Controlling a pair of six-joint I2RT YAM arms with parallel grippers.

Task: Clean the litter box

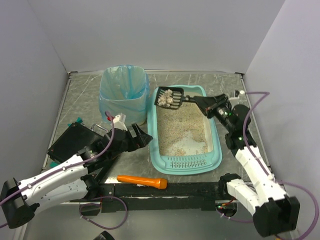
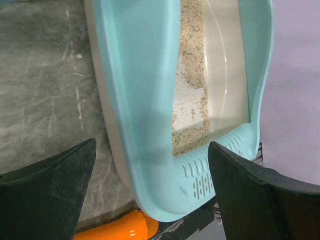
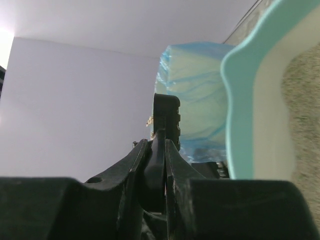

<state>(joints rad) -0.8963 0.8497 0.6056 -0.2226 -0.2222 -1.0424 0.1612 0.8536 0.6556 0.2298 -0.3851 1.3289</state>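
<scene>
The light teal litter box [image 1: 214, 145] with beige litter sits in the middle of the table. My right gripper [image 1: 207, 104] is shut on the handle of a black scoop [image 1: 169, 98]. The scoop holds pale clumps above the box's far left corner. In the right wrist view the fingers [image 3: 131, 165] pinch the scoop handle [image 3: 165, 117], with the box rim [image 3: 239, 120] to the right. My left gripper [image 1: 144, 138] is open and empty, just left of the box's left wall. In the left wrist view [image 2: 150, 200] its jaws frame the box's slotted near corner [image 2: 150, 150].
A waste bin lined with a blue bag [image 1: 123, 95] stands left of the box's far end and also shows in the right wrist view [image 3: 195, 95]. A flat black case [image 1: 75, 142] lies at the left. An orange tool [image 1: 142, 181] lies near the front edge.
</scene>
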